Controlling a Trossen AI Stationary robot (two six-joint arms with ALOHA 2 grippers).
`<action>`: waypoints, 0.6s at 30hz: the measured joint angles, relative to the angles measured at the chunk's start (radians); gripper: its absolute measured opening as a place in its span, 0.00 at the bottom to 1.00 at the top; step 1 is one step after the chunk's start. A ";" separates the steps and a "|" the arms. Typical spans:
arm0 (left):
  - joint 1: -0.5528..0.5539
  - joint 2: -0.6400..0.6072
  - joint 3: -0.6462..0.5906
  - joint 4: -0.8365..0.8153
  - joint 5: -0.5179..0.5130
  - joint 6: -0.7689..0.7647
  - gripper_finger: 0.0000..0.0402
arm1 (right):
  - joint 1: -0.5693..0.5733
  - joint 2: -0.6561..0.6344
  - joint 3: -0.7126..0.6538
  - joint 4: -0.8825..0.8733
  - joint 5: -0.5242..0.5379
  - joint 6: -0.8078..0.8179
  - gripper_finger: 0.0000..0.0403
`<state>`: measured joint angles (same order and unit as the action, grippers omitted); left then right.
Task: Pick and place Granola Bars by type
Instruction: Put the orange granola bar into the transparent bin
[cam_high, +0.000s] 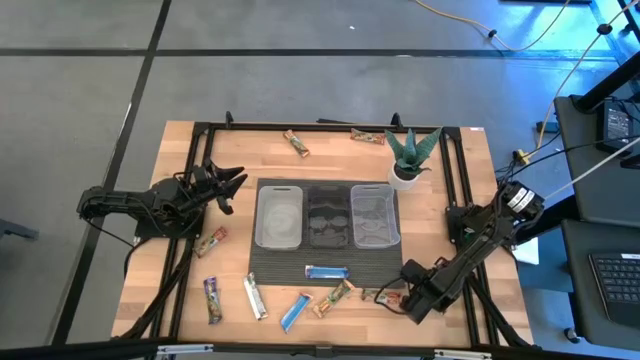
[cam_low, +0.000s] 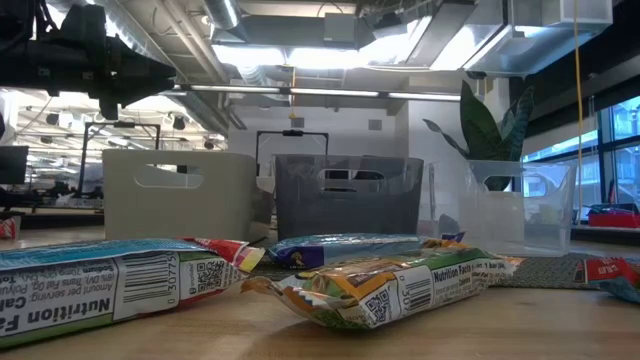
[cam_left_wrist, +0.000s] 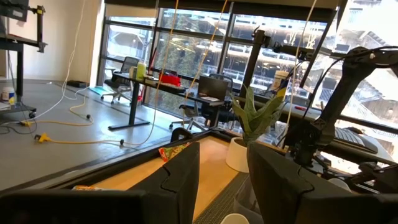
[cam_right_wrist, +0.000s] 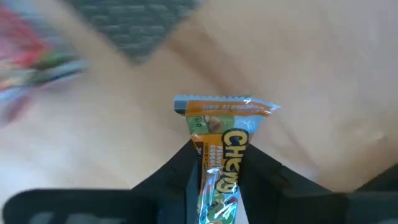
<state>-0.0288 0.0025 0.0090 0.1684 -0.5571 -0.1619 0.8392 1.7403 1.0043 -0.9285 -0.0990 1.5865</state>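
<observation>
Orange and green wrapping shows between the fingers of our right gripper (cam_right_wrist: 217, 171), which are pinched onto a chewy granola bar (cam_right_wrist: 221, 146); one end of the bar sticks out past the fingertips over the wooden table (cam_right_wrist: 323, 81). From above, the right gripper (cam_high: 400, 296) sits low at the table's near edge, just right of the row of bars lying there, and the held bar (cam_high: 388, 296) is hidden under it.

Along that near edge we count several loose bars: a purple one (cam_high: 211, 300), a silver one (cam_high: 256, 296), a shiny blue one (cam_high: 294, 311) and a tan-green one (cam_high: 334, 297). Another blue bar (cam_high: 326, 271) lies on the dark mat (cam_high: 265, 268) in front of the 3 bins (cam_high: 327, 214), which stand side by side. A tan bar with red print (cam_high: 210, 241) lies left of the mat, and 2 more bars (cam_high: 296, 143) lie near the far edge, one of them (cam_high: 366, 136) beside the potted plant (cam_high: 409, 155).

Our left gripper (cam_high: 226, 184) hangs above the table to the left of the bins, holding nothing, its fingers (cam_left_wrist: 180, 177) standing slightly apart with a narrow gap between them.
</observation>
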 joint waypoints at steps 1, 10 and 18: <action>0.000 0.000 0.000 0.000 0.000 0.000 0.32 | -0.003 -0.001 0.017 -0.018 0.012 -0.010 0.24; 0.000 0.000 0.000 0.000 0.000 0.000 0.32 | -0.030 -0.003 0.210 -0.237 0.351 -0.179 0.24; 0.000 0.000 0.000 0.000 0.000 0.000 0.32 | -0.137 -0.005 0.380 -0.331 0.816 -0.483 0.24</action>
<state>-0.0290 0.0025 0.0088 0.1684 -0.5568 -0.1623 0.7021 1.7353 1.3844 -1.2594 0.7167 1.1040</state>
